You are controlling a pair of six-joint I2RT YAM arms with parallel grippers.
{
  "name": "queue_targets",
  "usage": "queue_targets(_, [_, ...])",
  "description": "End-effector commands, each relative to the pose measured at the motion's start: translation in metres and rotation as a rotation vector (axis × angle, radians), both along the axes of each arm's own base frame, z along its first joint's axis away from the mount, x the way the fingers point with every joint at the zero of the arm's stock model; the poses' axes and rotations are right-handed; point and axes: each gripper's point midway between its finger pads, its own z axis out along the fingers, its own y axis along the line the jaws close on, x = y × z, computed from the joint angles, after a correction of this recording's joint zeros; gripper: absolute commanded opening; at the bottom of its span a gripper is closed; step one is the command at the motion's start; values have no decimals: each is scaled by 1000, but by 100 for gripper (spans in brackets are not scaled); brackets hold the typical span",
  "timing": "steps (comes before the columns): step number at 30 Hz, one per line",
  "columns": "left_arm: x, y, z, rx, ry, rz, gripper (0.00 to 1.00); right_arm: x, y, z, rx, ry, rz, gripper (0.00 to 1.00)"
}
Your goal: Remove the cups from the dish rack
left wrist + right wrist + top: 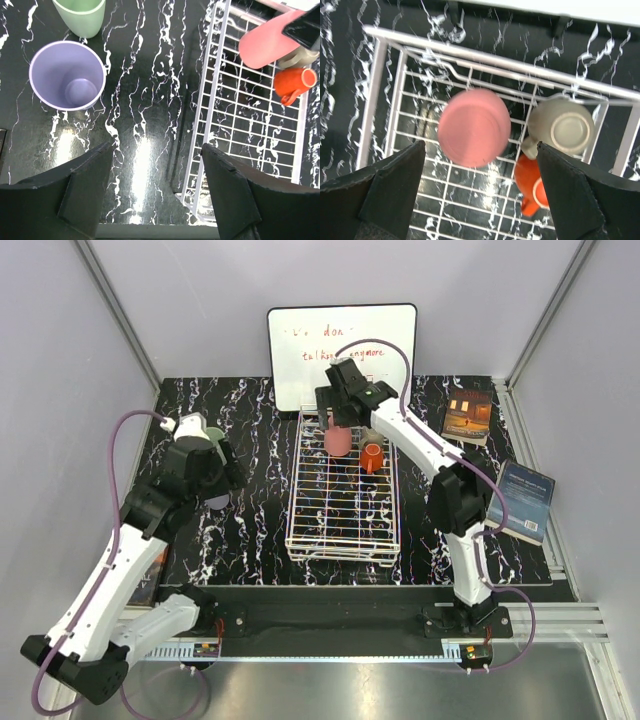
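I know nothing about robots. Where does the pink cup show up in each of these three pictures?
Top external: pink cup at the dish rack's far end, upper middle.
Left wrist: pink cup in the upper right corner.
Right wrist: pink cup in the centre.
Shared landmark: the orange cup beside it, in all three.

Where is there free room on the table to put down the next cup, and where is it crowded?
Free: the table strip between the lavender cup and the left rail of the dish rack; the rack's near half holds no cups. Crowded: the rack's far end, where pink cup, beige cup and orange cup sit close together.
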Motion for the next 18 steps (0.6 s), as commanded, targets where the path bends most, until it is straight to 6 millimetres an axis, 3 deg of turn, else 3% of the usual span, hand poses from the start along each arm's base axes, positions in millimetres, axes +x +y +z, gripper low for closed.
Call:
queue_targets(1, [5,-1,11,-16,-69,12,76,23,10,14,21,-72,-8,100])
queue_targets(7, [1,-4,-3,-24,-36,1,76,24,20,-18,30,-6,-6,100])
queue_targets(11, [0,-3,-7,-20,-29,7,76,21,23,-26,31,12,1,97])
queue_targets(12, [0,-3,-8,-21,-27,6,76,21,24,-28,31,17,10,77])
queue_targets(14, [0,-4,-8,-21,-27,5,76,20,27,-30,34,25,19,44])
queue_targets(15, [0,-4,-10,-21,-24,6,76,21,25,-30,32,21,11,19])
queue_targets(18, [0,-4,-9,-25,-28,9,76,17,25,-26,33,18,10,1])
